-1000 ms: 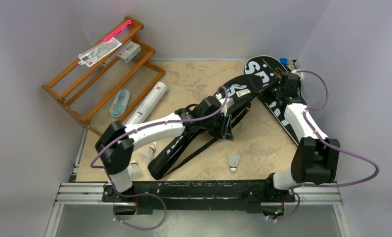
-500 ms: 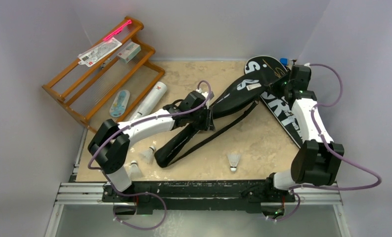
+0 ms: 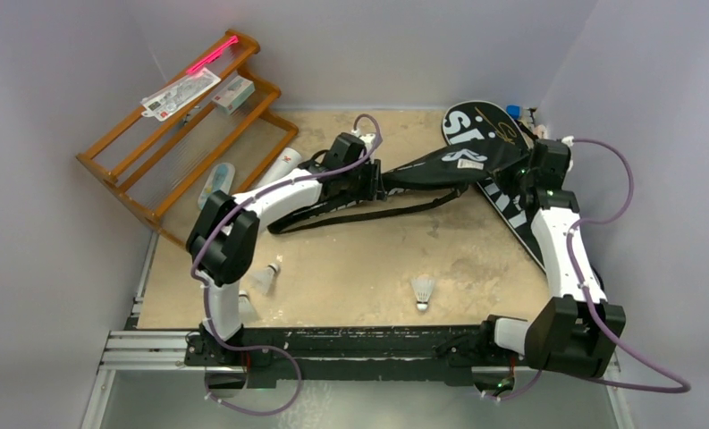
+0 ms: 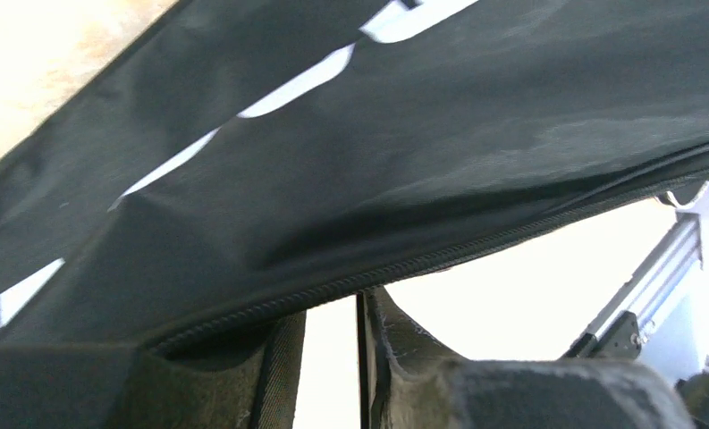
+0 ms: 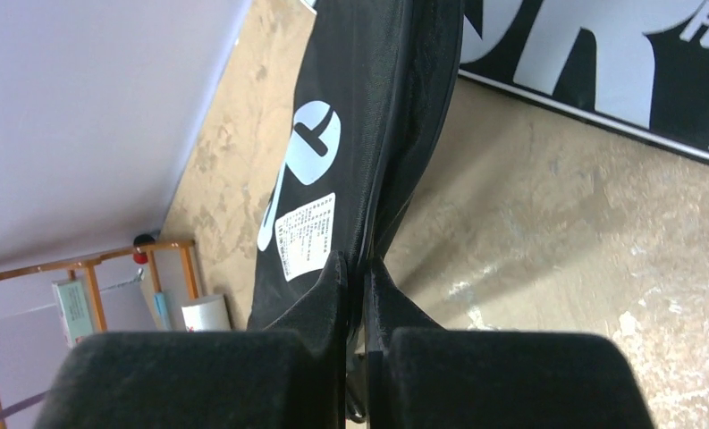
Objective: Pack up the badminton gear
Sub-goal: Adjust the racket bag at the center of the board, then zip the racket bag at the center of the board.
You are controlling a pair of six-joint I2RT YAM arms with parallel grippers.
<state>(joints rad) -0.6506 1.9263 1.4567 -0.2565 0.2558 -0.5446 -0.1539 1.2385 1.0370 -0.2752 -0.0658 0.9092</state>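
You have the racket bag (image 3: 440,165) between both arms over the far part of the table (image 3: 359,268), and the pose seems to have one purpose: to make the soft cloth taut so that its edge can be worked. The left pincer (image 4: 361,308) is open just under the zip line (image 4: 476,246), near the middle of the bag. The right pincer (image 5: 358,268) is clenched on the rim of the wide head end, beside the white label (image 5: 304,234). With the right grip at the head end and the left pincer near the middle the bag hangs level and does not fold, and its strap (image 3: 368,210) droops loose below it onto the table. I judge that the bag is being held for opening or closing, but I cannot tell whether the zip is open, or whether a racket is inside. The second bag (image 3: 476,125) lies flat along the right wall, partly under the head of the held one, so be careful that the right pincer does not drag it too. The other gear is not yet packed: three shuttlecocks (image 3: 423,291) stand on the near part of the table, and the tube (image 3: 285,164) lies beside the orange rack (image 3: 118,174), mostly hidden behind the left arm.
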